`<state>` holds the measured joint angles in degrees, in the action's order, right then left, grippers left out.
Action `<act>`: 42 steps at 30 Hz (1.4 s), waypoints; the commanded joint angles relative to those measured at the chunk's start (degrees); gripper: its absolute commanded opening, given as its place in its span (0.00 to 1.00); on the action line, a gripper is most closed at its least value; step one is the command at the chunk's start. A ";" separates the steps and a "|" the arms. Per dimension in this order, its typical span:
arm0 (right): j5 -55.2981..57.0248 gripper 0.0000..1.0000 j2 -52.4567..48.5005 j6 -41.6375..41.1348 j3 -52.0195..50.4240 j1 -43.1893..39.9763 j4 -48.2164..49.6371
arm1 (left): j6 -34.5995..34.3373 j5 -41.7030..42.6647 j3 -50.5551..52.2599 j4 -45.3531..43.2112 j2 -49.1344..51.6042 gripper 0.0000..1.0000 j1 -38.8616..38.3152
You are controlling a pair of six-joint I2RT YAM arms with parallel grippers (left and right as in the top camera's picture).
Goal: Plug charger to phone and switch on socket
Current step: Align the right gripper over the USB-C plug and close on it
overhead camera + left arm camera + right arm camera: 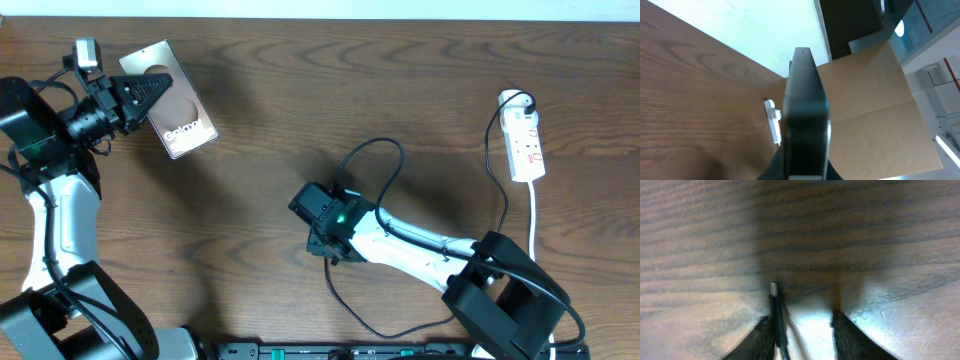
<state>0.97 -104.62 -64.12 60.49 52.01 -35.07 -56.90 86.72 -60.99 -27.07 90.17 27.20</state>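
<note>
The phone [185, 125], a brownish slab with white lettering, is at the far left, held in my left gripper [148, 90], which is shut on its left edge. In the left wrist view the phone [805, 110] stands edge-on between the fingers of that gripper [805, 174]. The white socket [525, 140] lies at the far right, and it also shows small in the left wrist view [774, 125]. The charger cable [491, 165] runs from it. My right gripper [312, 205] is low over mid-table. Its fingers [805, 322] are apart, and the charger's plug [775, 302] lies against the left finger.
The socket's white lead [533, 215] runs toward the front edge. A thin black loop [385, 143] curls behind the right arm's wrist. A brown cardboard panel [870, 95] stands beyond the table's right edge.
</note>
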 commanded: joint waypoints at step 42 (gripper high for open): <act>3.61 0.29 -1.49 -0.15 -0.13 -0.44 1.25 | 0.74 0.92 0.66 -0.48 -0.37 0.07 -0.07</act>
<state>2.94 -104.99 -64.07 60.80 51.99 -33.80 -56.90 86.72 -60.99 -27.07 90.17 27.20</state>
